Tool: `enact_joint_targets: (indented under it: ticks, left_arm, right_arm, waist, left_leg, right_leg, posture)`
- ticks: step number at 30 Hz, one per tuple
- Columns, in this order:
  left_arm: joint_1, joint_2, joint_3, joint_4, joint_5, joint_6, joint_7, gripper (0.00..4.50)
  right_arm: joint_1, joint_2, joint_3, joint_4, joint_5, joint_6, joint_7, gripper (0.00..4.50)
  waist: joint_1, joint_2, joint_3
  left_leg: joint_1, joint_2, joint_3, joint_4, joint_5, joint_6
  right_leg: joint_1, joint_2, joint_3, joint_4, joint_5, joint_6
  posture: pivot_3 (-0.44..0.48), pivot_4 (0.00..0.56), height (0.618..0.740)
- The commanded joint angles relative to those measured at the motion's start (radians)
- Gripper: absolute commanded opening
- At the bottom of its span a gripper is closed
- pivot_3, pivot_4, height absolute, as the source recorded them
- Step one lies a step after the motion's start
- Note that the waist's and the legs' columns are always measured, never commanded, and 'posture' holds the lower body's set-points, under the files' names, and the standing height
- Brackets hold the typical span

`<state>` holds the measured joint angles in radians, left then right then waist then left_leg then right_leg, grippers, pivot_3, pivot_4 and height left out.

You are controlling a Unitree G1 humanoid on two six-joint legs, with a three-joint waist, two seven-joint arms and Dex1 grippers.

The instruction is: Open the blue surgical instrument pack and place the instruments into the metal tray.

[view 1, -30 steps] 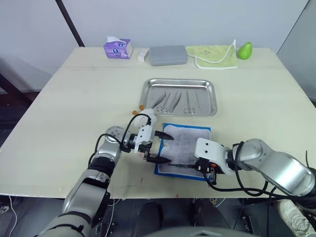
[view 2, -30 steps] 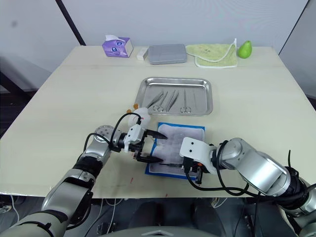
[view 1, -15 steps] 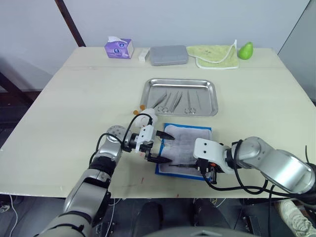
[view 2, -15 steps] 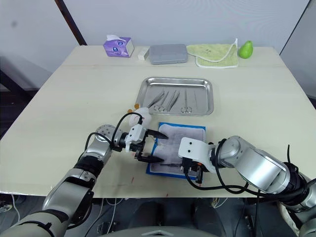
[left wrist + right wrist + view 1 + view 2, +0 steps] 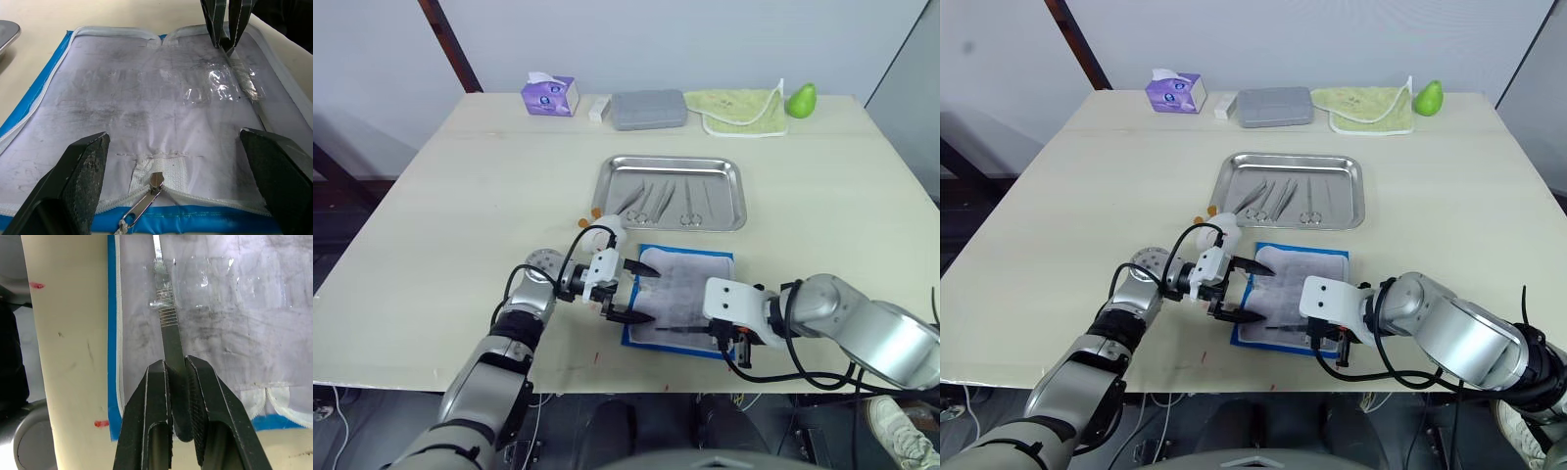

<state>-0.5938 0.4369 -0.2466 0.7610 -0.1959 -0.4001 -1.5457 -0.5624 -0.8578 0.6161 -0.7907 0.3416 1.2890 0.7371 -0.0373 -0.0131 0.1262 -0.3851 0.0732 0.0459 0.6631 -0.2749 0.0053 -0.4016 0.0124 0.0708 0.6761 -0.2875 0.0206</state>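
Observation:
The blue surgical instrument pack (image 5: 690,286) lies open near the table's front edge, its pale lining (image 5: 146,98) facing up. My left gripper (image 5: 646,294) is open at the pack's left edge, one finger (image 5: 83,171) on each side of the zipper pull (image 5: 149,193). My right gripper (image 5: 177,377) is shut on a slim silvery instrument (image 5: 164,318) that lies low over the lining by the pack's front edge. The metal tray (image 5: 672,160) stands just beyond the pack and holds several instruments (image 5: 661,201).
Along the far edge stand a purple tissue box (image 5: 548,95), a small white block (image 5: 598,108), a grey case (image 5: 647,109), a green-yellow cloth (image 5: 734,110) and a green pear (image 5: 799,99). Small orange bits (image 5: 592,211) lie left of the tray.
My right gripper has drawn slightly to the right with the instrument in it. The left gripper has stayed put and open.

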Motion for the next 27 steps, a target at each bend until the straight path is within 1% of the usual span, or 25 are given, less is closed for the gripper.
enact_joint_targets:
  ticks: [1, 5, 8, 11, 15, 18, 22, 25, 27]
  left_arm:
    - [0.037, 0.004, -0.065, 0.091, 0.121, -0.001, 0.031, 4.5]
    - [0.042, 0.007, -0.065, 0.091, 0.121, -0.007, 0.03, 4.5]
    - [0.046, 0.01, -0.063, 0.093, 0.12, -0.011, 0.03, 4.5]
    - [0.042, 0.01, -0.061, 0.108, 0.123, -0.017, 0.033, 4.5]
    - [0.033, 0.005, -0.061, 0.125, 0.125, -0.021, 0.037, 4.5]
    - [0.027, -0.002, -0.059, 0.134, 0.122, -0.025, 0.038, 4.5]
    - [0.025, -0.008, -0.054, 0.13, 0.116, -0.022, 0.037, 4.5]
    - [0.029, -0.009, -0.051, 0.12, 0.112, -0.02, 0.035, 4.5]
    - [0.03, -0.008, -0.048, 0.119, 0.11, -0.02, 0.035, 4.5]
  right_arm:
    - [0.012, -0.032, -0.045, -0.042, 0.011, -0.003, -0.003, 0.07]
    - [0.031, -0.054, -0.062, -0.046, 0.016, -0.014, -0.003, 0.07]
    - [0.05, -0.094, -0.088, -0.045, 0.022, -0.029, 0.012, 0.07]
    - [0.113, -0.195, -0.157, -0.044, 0.023, -0.086, 0.043, 0.07]
    - [0.218, -0.294, -0.281, -0.055, 0.05, -0.173, 0.096, 0.07]
    - [0.294, -0.323, -0.409, -0.044, 0.073, -0.247, 0.129, 0.07]
    - [0.369, -0.304, -0.586, -0.03, 0.129, -0.272, 0.157, 0.07]
    - [0.385, -0.246, -0.713, -0.024, 0.211, -0.225, 0.148, 0.07]
    - [0.363, -0.193, -0.751, -0.017, 0.256, -0.186, 0.115, 0.07]
  waist:
    - [0.0, 0.0, 0.0]
    - [0.001, 0.0, 0.0]
    - [0.001, 0.0, 0.0]
    - [0.004, 0.0, 0.0]
    - [0.002, 0.0, 0.0]
    - [0.003, -0.001, 0.001]
    - [0.005, 0.0, 0.001]
    - [0.004, -0.001, 0.001]
    - [0.004, -0.001, 0.001]
  left_leg:
    - [0.0, 0.0, 0.0, 0.0, 0.0, 0.0]
    - [0.0, 0.0, 0.0, 0.0, 0.0, 0.0]
    - [0.0, 0.0, 0.0, 0.0, 0.0, 0.0]
    - [-0.001, 0.0, 0.0, 0.0, 0.0, 0.0]
    - [-0.001, -0.001, 0.001, -0.001, 0.0, 0.0]
    - [0.001, -0.001, 0.001, -0.002, 0.0, 0.0]
    - [0.002, -0.002, 0.001, -0.004, 0.0, 0.0]
    - [0.002, -0.002, 0.001, -0.004, 0.0, 0.0]
    - [0.002, -0.002, 0.001, -0.004, 0.0, 0.0]
  right_leg:
    - [0.0, 0.0, 0.0, 0.0, 0.0, 0.0]
    - [0.0, -0.001, 0.0, 0.0, 0.0, 0.0]
    - [0.0, -0.001, 0.0, 0.0, 0.0, 0.0]
    - [0.0, -0.006, -0.002, -0.001, 0.0, 0.0]
    - [0.0, -0.009, -0.002, -0.003, 0.0, 0.001]
    - [0.001, -0.008, -0.002, -0.004, 0.0, 0.001]
    - [0.003, -0.005, -0.002, -0.005, 0.0, 0.002]
    - [0.004, -0.005, -0.002, -0.006, 0.0, 0.002]
    - [0.005, -0.005, -0.002, -0.006, 0.0, 0.002]
  posture:
    - [0.0, 0.15, 0.74]
    - [0.0, 0.15, 0.74]
    - [0.0, 0.15, 0.74]
    - [0.0, 0.15, 0.74]
    - [0.0, 0.15, 0.74]
    - [0.0, 0.15, 0.74]
    - [0.0, 0.15, 0.74]
    - [0.0, 0.15, 0.74]
    - [0.0, 0.15, 0.74]
